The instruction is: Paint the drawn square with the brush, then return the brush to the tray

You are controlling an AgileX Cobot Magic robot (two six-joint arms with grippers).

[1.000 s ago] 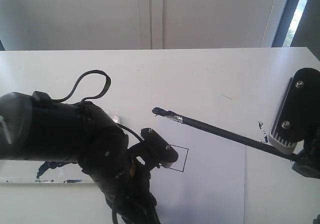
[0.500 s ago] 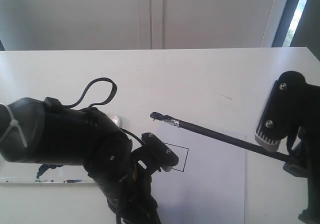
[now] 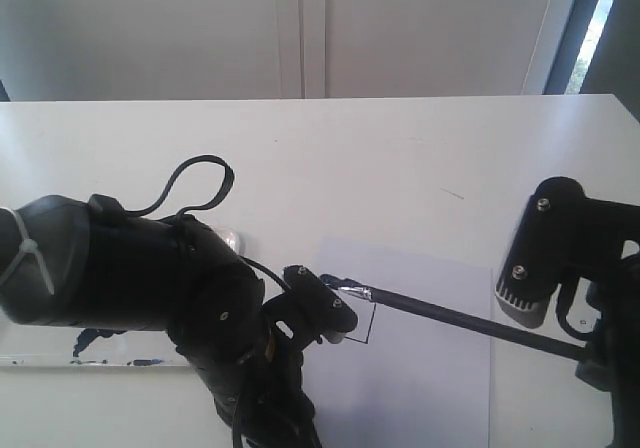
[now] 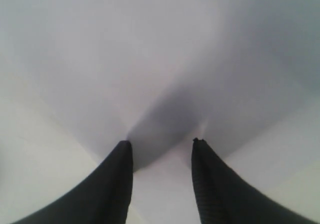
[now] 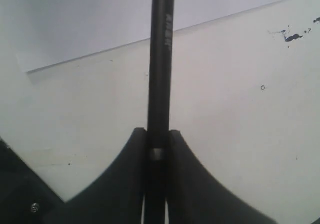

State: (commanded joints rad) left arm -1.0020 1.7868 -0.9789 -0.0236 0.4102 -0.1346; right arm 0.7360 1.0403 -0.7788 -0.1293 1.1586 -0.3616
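Gripping the brush point(image 3: 450, 318) by the far end of its black handle, the right pincer point(image 5: 157, 134) has both jaws closed tight on the shaft, as the right wrist view shows. The brush slants low across the white paper sheet point(image 3: 420, 388) from the right. Its silver ferrule and dark tip point(image 3: 335, 284) sit at the upper edge of the drawn square point(image 3: 362, 323). Whether the bristles touch the paper cannot be told. Only the right and lower pen lines of the square show, and the patch inside them is white. The rest is hidden behind the brush and the left pincer point(image 4: 160, 144), which sits over the sheet just beside the brush tip. Its two fingers point(image 4: 112, 184) stand apart with nothing between them. The tray point(image 3: 50, 358), clear plastic and smeared with dark blue paint, lies on the white surface point(image 3: 300, 158) at the lower left, well apart from the brush and partly hidden by the left arm. Small dark paint specks point(image 5: 292, 35) mark the surface near the sheet's edge.
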